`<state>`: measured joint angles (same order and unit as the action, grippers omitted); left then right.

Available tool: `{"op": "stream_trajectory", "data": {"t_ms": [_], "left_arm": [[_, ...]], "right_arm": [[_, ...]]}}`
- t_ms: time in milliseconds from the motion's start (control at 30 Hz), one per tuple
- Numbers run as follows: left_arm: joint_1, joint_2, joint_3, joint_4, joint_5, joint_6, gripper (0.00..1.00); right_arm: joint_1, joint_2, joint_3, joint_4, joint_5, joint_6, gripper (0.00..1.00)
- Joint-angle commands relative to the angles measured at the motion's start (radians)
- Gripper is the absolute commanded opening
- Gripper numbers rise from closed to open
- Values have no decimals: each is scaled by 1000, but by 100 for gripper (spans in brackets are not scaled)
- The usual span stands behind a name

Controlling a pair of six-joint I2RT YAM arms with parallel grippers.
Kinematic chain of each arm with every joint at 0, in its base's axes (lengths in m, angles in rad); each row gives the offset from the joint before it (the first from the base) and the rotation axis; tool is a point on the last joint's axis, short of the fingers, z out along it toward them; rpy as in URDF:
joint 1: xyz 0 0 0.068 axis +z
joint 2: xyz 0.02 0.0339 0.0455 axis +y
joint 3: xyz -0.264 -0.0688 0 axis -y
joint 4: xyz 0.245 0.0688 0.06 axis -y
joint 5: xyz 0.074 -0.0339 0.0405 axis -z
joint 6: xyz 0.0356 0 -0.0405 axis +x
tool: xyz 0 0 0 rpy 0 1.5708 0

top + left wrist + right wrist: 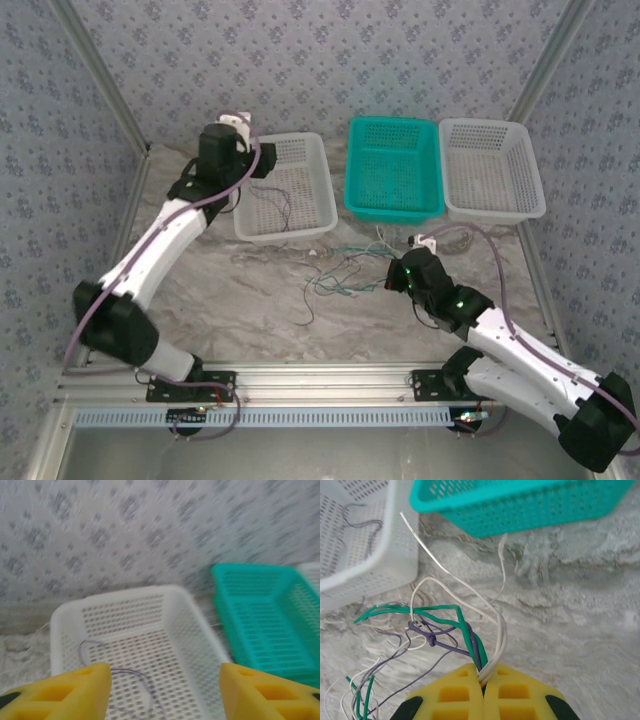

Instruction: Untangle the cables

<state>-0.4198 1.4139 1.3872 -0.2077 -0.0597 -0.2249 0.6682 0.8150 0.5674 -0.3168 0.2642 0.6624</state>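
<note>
The left gripper is seen raised over the left white basket at the far left of the tabletop, its yellow fingers spread wide apart with nothing between them. One thin purple strand is seen lying loose on the floor of that basket. A teal basket is set just beside it at the middle of the far edge, and a second white basket beside that toward the far right corner. The cables, a loose tangle of green, purple and cream strands, are spread on the tabletop just in front of the teal basket, about midway between the near and far edges. The right gripper is lowered at the right side of the tangle, with its jaws closed tight; cream, green and purple strands are pinched between them and fan out toward the baskets. A cream end is seen reaching up to the teal basket's near wall.
</note>
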Motion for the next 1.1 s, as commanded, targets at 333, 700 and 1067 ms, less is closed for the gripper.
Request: {"op": "stream_trajectory", "data": {"t_ms": [333, 700, 1067], "left_arm": [[-198, -415, -312, -53, 325, -4, 62], [-367, -559, -849, 334, 300, -200, 60], [-369, -443, -1054, 690, 228, -111, 60]], "right_arm": [[-218, -60, 159, 121, -460, -228, 0], [-254, -31, 215, 112, -388, -152, 0], [-311, -6, 229, 74, -374, -9, 0]]}}
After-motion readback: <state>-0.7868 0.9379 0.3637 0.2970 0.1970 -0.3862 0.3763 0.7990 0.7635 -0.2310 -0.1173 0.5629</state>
